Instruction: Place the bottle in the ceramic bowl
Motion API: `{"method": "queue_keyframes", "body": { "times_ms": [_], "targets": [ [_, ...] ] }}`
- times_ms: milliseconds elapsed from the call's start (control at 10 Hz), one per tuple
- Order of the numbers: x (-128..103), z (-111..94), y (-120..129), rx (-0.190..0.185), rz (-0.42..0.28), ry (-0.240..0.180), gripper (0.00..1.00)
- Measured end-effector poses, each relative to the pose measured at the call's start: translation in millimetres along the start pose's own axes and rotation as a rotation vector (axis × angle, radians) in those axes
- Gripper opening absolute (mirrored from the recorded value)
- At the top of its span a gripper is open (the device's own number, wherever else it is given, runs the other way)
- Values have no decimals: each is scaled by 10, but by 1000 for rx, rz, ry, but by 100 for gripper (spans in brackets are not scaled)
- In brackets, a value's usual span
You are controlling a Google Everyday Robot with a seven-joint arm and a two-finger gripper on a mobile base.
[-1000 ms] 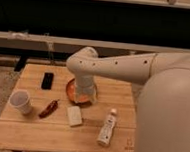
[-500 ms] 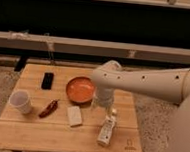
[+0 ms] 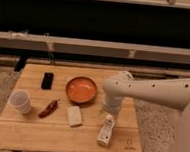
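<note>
A second ago the arm hung over the ceramic bowl [image 3: 81,89] and hid part of it; it has since swung toward the lower right of the frame, so the whole bowl now shows, orange with a darker rim, just above the centre of the table [image 3: 28,135]. The bottle [image 3: 105,132] has not moved: it lies on its side near the table's lower right corner, slim and white, with a darker label along its middle and its cap end pointing up the frame toward the arm. The gripper [image 3: 110,113] points down at the end of the white arm, directly above that cap end; how near it is, and whether it touches it, cannot be told. It is partly open and does not have hold of the bottle. The bottle lies well apart from the bowl, lower right of it.
</note>
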Motion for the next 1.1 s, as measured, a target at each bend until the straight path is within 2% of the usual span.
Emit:
{"method": "queue_keyframes", "body": {
  "times_ms": [200,400,600,900,1100],
  "targets": [
    [-37,166,-120,-5,9,11,65],
    [-55,245,-173,-11,15,25,65],
    [-71,390,-214,-18,17,54,65],
    [-72,547,-208,-7,2,90,65],
    [-69,592,-174,11,-13,106,58]
  ]
}}
